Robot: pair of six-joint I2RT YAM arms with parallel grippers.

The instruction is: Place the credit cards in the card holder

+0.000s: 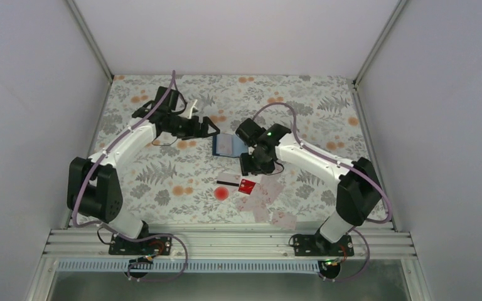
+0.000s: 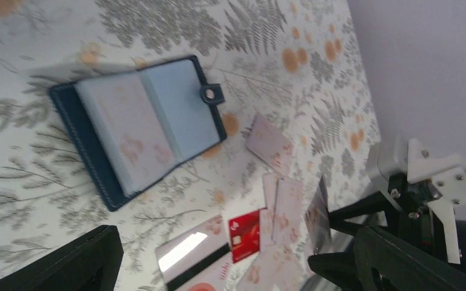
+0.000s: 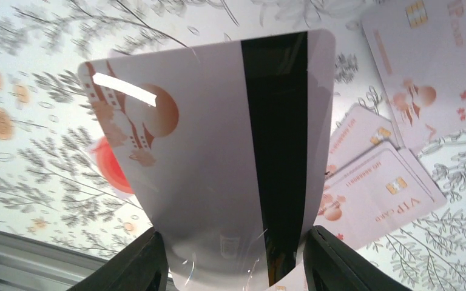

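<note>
Right pincer [image 3: 235, 259] clamps white magnetic-stripe card [image 3: 206, 151] by short edge, apparently clear of tabletop [image 1: 163, 175]. Left pincer [image 1: 212, 127] spread wide, empty, just beside card holder [image 2: 139, 127], which lies open. Loose cards [image 3: 382, 182] scattered nearby, red card [image 2: 244, 233] among them.

1. We see a robotics lab cell.
2. Plain white panels [image 1: 31, 94] wall in our workspace on three sides.
3. The left arm [image 1: 125, 146] and right arm [image 1: 314, 160] bolt to an aluminium rail [image 1: 226, 241]; a floral cloth [image 1: 163, 182] is spread beneath them.
</note>
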